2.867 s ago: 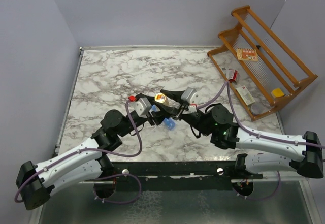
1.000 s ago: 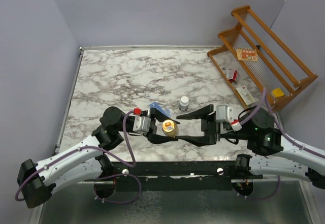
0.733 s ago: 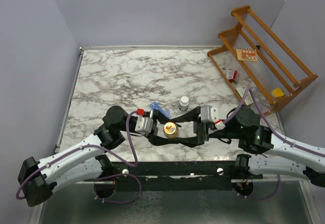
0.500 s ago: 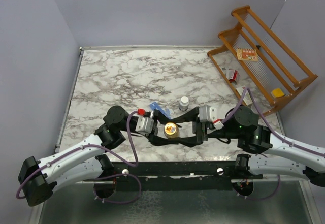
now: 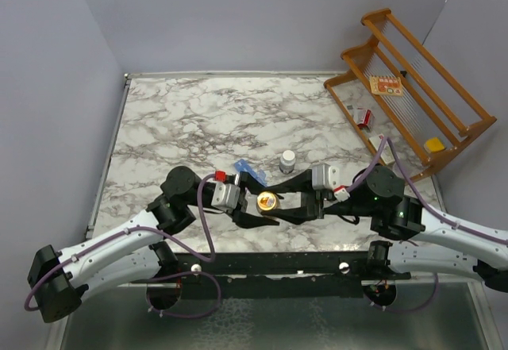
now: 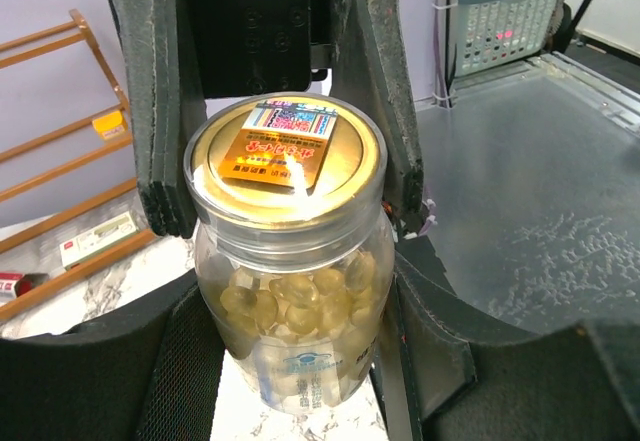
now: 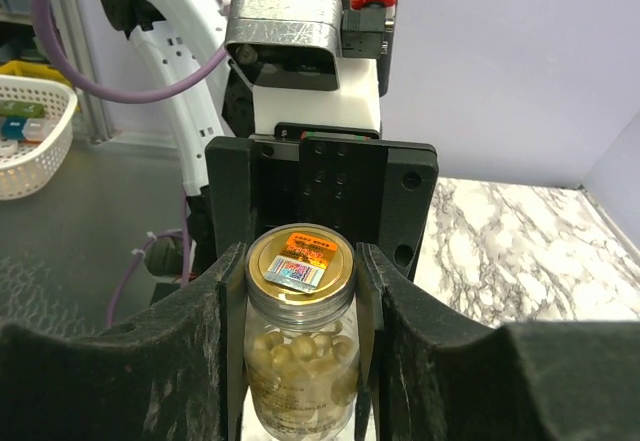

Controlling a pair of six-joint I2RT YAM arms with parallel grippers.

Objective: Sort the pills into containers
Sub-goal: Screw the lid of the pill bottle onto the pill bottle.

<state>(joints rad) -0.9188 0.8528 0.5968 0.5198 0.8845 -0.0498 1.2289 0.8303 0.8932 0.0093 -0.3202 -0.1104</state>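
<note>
Above the veined marble table (image 5: pixel 182 120), the left gripper (image 5: pixel 262 202) clenched the body of a round, clear jar (image 6: pixel 290 261), one black finger on each side. The jar was upright under a shiny gold lid (image 6: pixel 286 151) with a printed sticker, and was filled most of the way with smooth yellowish oval pills (image 6: pixel 290 301). Just beyond it lay the containers (image 5: pixel 243 166), translucent blue plastic, largely hidden by the gripper; their contents could not be made out. A small dark bottle (image 5: pixel 287 159) with a white cap stood near. The right gripper (image 7: pixel 300 271) grasped the lid, pads against both sides. Far right leaned a slatted wooden rack (image 5: pixel 413 88).
</note>
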